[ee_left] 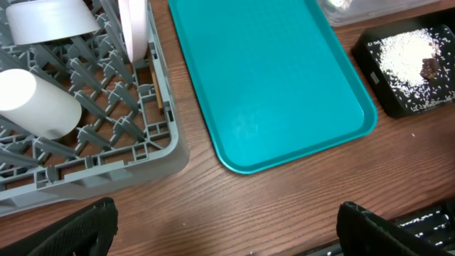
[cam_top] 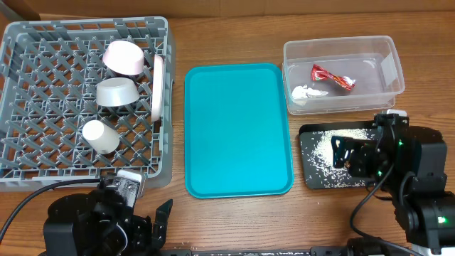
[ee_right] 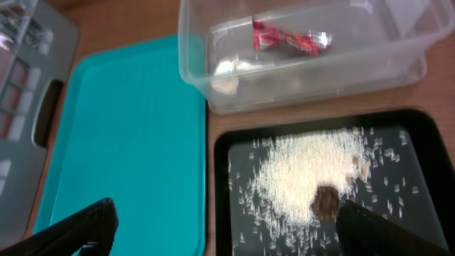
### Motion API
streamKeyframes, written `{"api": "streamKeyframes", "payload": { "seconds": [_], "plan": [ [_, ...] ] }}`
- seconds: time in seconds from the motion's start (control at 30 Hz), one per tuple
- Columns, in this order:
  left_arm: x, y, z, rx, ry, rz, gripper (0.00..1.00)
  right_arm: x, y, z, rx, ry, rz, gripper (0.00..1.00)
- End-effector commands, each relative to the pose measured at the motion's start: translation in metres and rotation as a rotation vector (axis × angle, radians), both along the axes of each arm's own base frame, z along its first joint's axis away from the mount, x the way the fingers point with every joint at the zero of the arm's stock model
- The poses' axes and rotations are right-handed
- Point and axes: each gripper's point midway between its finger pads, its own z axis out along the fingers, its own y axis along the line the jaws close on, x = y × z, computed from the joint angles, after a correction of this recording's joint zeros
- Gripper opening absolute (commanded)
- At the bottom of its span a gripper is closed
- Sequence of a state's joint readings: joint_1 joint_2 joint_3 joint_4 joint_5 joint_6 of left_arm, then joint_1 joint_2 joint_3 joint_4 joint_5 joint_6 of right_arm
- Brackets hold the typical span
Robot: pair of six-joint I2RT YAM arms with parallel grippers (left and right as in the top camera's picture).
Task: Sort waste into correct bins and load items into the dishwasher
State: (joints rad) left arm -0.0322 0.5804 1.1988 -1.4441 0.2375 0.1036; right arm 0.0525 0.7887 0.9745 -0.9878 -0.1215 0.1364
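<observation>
The grey dish rack (cam_top: 85, 25) at the left holds the pinkish-white bowl (cam_top: 124, 58), the grey bowl (cam_top: 117, 92), the white cup (cam_top: 100, 136) and the white plate (cam_top: 157, 87), which stands on edge. The clear tub (cam_top: 395, 71) holds the red-and-silver wrapper (cam_top: 332, 77) and the white tissue (cam_top: 307, 93). The black tray (cam_top: 313, 178) holds the rice (ee_right: 306, 171) and the brown lump (ee_right: 325, 200). My left gripper (ee_left: 227, 224) is open and empty above bare table, in front of the rack. My right gripper (ee_right: 227, 220) is open and empty over the black tray's left edge.
The large teal tray (cam_top: 238, 128) lies between the rack and the two bins, with nothing on it. The black tray sits just in front of the clear tub. A black cable (cam_top: 21, 203) runs along the front left of the table.
</observation>
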Motion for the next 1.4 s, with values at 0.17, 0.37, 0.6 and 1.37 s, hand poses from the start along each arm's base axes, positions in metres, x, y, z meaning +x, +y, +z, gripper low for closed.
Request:
{"api": "streamKeyframes", "payload": {
  "seconds": [0.17,0.37,0.6,1.37],
  "plan": [
    [0.0,0.002,-0.001,-0.007,0.003,0.021,1.0,0.013,-0.001,0.017,-0.001,-0.35,-0.004,1.0],
    [0.0,0.002,-0.001,-0.007,0.002,0.021,1.0,0.015,0.004,0.024,0.03,-0.697,0.013,1.0],
    [0.0,0.002,-0.001,-0.007,0.002,0.021,1.0,-0.006,0.013,0.011,0.065,-0.965,0.064,1.0],
    [0.0,0.002,-0.001,-0.007,0.002,0.021,1.0,0.001,0.006,-0.067,-0.054,-0.753,0.062,1.0]
  ]
}}
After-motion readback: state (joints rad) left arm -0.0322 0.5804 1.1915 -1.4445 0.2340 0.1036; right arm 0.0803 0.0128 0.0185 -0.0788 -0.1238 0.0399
